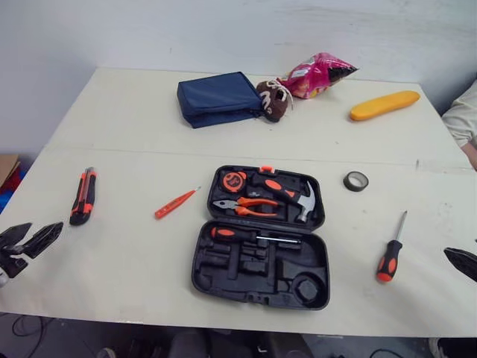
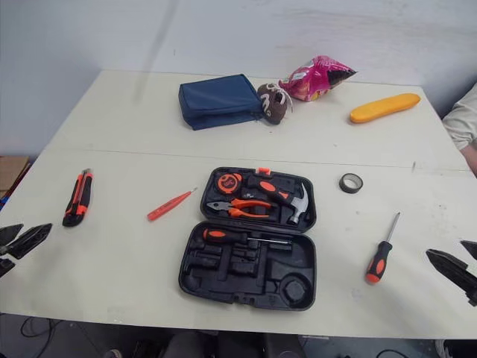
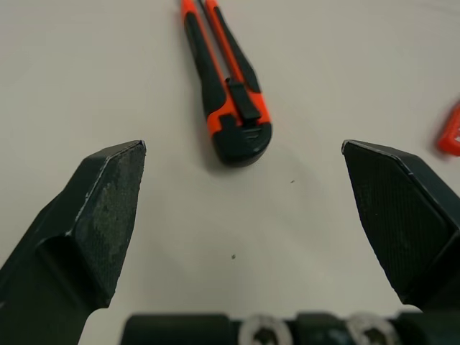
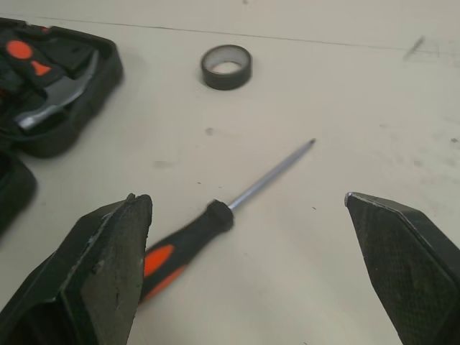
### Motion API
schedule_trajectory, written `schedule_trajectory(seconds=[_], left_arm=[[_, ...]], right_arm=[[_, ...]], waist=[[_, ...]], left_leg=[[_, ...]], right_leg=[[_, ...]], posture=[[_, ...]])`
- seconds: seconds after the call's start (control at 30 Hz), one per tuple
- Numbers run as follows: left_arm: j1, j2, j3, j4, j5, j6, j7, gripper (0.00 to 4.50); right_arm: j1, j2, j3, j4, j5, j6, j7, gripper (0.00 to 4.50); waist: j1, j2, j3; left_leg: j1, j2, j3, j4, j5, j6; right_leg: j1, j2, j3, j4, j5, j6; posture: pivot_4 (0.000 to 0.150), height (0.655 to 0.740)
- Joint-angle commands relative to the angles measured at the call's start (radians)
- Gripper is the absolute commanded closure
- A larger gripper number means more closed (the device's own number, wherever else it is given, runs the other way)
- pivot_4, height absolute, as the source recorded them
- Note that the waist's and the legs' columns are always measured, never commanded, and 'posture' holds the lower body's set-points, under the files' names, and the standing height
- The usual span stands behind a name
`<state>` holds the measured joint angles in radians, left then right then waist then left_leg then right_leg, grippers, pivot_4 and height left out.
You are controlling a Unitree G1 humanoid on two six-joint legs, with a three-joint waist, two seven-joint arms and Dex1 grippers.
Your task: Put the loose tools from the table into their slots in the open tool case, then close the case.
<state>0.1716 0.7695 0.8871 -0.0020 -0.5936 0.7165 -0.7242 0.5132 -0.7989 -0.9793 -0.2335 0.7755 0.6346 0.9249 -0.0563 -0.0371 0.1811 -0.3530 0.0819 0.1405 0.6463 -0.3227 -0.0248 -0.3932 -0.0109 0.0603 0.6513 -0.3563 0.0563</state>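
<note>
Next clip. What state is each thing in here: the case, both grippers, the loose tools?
tool case: open, lying flat, several slots empty
left gripper: open, empty
right gripper: open, empty
utility knife: loose on the table
orange tester: loose, left of the case
screwdriver: loose, right of the case
tape roll: lying flat, outside the case

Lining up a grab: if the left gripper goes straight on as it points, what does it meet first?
Probably the knife, lying just ahead of the open left gripper and roughly centred between its fingers. Depth is unclear.
</note>
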Motion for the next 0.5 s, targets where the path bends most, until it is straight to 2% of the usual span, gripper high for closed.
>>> schedule_trajectory(seconds=[0.03,0.23,0.4,0.5], left_arm=[[-0.007,0.042,-0.017,-0.041,-0.004,-0.029,-0.025,0.08],[-0.078,0.076,-0.113,-0.154,-0.081,0.05,-0.042,0.08],[-0.243,0.133,-0.321,-0.31,-0.238,0.2,-0.108,0.08],[-0.407,0.146,-0.463,-0.363,-0.315,0.251,-0.155,0.08]], right_arm=[[-0.042,0.012,-0.004,-0.007,0.014,-0.02,-0.016,0.0],[-0.043,0.089,0.073,-0.13,-0.024,-0.055,-0.069,0.0],[-0.04,0.228,0.133,-0.357,-0.013,-0.057,-0.245,0.0],[-0.02,0.311,0.195,-0.474,-0.049,-0.044,-0.374,0.0]], waist=[[-0.001,0.0,0.0],[0.001,0.001,0.0],[0.005,0.002,0.001],[0.002,0.002,0.001]], left_leg=[[0.0,0.0,0.0,0.0,0.0,-0.001],[0.0,0.001,-0.001,-0.001,0.0,-0.002],[-0.002,0.0,-0.003,0.0,0.003,-0.007],[-0.001,0.0,-0.001,0.001,0.004,-0.008]], right_leg=[[0.0,0.0,0.0,0.0,0.0,0.0],[0.0,0.001,-0.001,0.0,0.0,0.0],[0.0,0.0,-0.002,0.001,0.0,0.0],[0.0,0.001,-0.001,0.002,0.0,0.001]], posture=[[0.15,0.74],[0.15,0.74],[0.15,0.74],[0.15,0.74]])
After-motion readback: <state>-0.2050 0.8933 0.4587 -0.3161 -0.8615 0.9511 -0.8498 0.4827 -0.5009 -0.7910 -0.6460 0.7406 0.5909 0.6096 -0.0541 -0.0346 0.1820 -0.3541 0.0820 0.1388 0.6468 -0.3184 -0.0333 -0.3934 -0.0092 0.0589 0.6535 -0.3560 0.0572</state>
